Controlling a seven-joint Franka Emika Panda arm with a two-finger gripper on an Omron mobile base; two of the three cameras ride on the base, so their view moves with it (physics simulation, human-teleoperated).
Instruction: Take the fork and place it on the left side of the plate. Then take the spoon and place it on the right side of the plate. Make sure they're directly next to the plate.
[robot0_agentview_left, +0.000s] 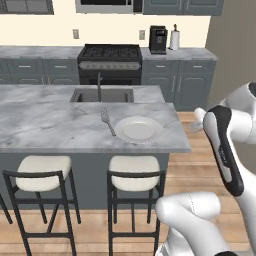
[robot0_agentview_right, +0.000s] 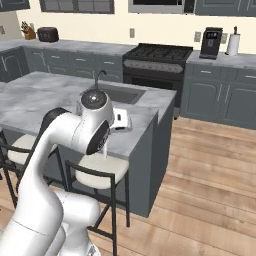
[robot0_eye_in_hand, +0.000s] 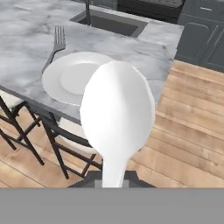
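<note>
The white plate (robot0_agentview_left: 139, 129) lies near the island counter's front right corner. The grey fork (robot0_agentview_left: 107, 121) rests on the counter right against the plate's left rim, tines pointing toward the sink. In the hand view the fork (robot0_eye_in_hand: 56, 43) sits beside the plate (robot0_eye_in_hand: 70, 78). My gripper (robot0_eye_in_hand: 113, 181) is shut on the pale spoon (robot0_eye_in_hand: 117, 111), whose round bowl looms large in front of the camera. The gripper (robot0_agentview_left: 199, 120) hovers in front of the counter's front right corner, over the wooden floor, to the right of the plate and slightly above counter height.
A sink (robot0_agentview_left: 102, 95) with a dark faucet (robot0_agentview_left: 99, 85) is set in the island behind the plate. Two stools (robot0_agentview_left: 134, 167) stand under the front edge. Stove (robot0_agentview_left: 110, 57), coffee machine (robot0_agentview_left: 158, 39) and paper towel roll (robot0_agentview_left: 174, 39) line the back wall.
</note>
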